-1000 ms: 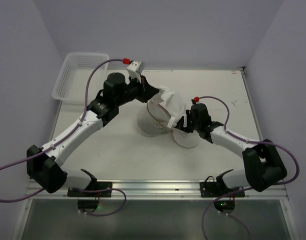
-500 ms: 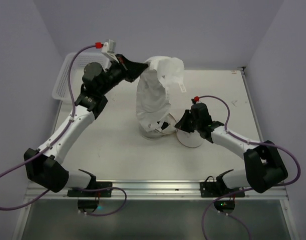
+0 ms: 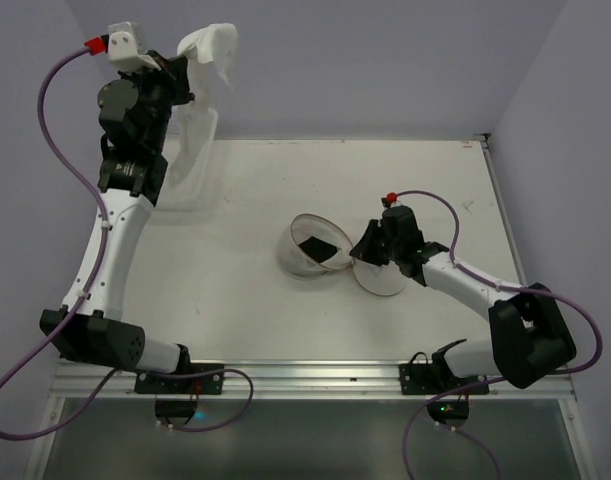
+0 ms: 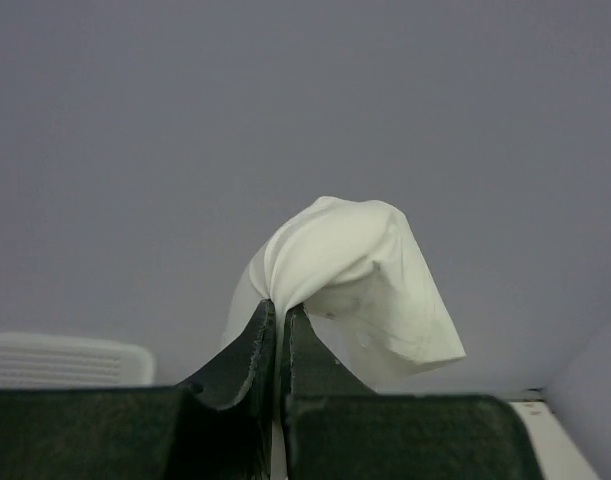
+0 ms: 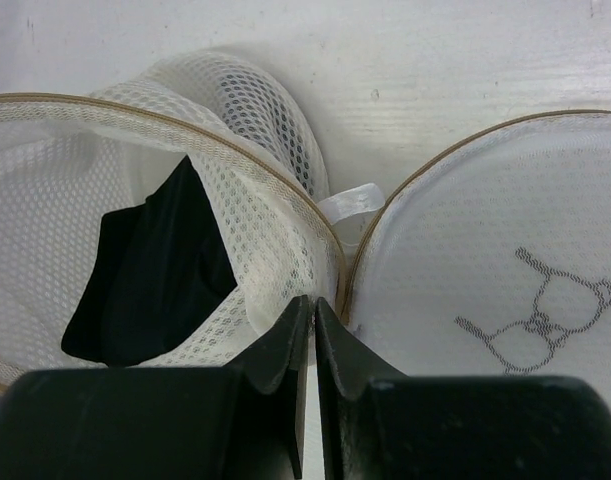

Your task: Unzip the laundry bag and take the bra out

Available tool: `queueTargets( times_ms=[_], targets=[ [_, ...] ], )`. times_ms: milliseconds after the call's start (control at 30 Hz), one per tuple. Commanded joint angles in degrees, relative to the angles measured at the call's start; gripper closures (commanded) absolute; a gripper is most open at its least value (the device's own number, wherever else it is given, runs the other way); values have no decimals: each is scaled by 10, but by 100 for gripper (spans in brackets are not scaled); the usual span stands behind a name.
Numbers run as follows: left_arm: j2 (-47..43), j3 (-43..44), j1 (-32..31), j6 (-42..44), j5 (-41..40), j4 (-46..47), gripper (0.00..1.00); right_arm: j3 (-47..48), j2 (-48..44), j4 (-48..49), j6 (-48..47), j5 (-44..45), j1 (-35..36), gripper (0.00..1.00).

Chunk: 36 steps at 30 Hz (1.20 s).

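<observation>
The right gripper (image 5: 313, 305) was pinched shut on the rim of the laundry bag (image 3: 293, 262), which lay open on the bench (image 3: 235, 310) with a black piece (image 3: 320, 247) inside. Far left, the left gripper (image 4: 281, 308) held aloft a bunched white garment (image 4: 355, 270), likely the bra: light, limp, best taken by a fold.

three cameras: one fixed overhead, one on each wrist.
top view looks down from above and behind the arm bases over the whole table (image 3: 235, 300). left wrist cam is up high, facing the back wall (image 4: 285, 100), tight on the white cloth (image 4: 355, 270) pinched in the left gripper (image 4: 281, 315). right wrist cam sits low, close on the laundry bag (image 5: 275, 180) nipped in the right gripper (image 5: 313, 310); top view shows both too.
</observation>
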Motion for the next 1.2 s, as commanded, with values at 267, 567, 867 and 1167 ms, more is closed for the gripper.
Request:
queueTargets(
  times_ms=[267,567,867,1167],
  targets=[
    [156,95,95,105,-93,-46,100,38,0,-3,-36,-26,-1,92],
    [293,214,166,88,-71,-38,100,51,3,-25,-48,-44,-1,93],
    [343,69,186,93,-94,71,100,63,20,-46,-65,-57,-1,94],
    [413,58,187,112,-75,33,56,74,33,-55,-77,-62,-1,91]
  ],
)
